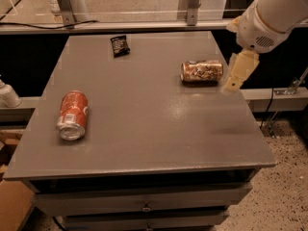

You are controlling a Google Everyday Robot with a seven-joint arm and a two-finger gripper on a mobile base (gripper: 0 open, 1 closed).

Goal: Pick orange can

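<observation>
The orange can (pixel 202 71) has a mottled orange-brown and cream body and lies on its side at the right of the grey table (pixel 144 124), its ends pointing left and right. My gripper (pixel 238 74) hangs from the white arm at the upper right. It sits just right of the can, above the table's right edge, a small gap away from it. A brighter red-orange can with white marks (pixel 72 114) lies on its side at the left of the table.
A small black packet (pixel 119 45) lies near the table's far edge. A rail and posts run behind the table. Drawers sit below the front edge. A cardboard box corner (pixel 12 206) shows at the lower left. Speckled floor lies to the right.
</observation>
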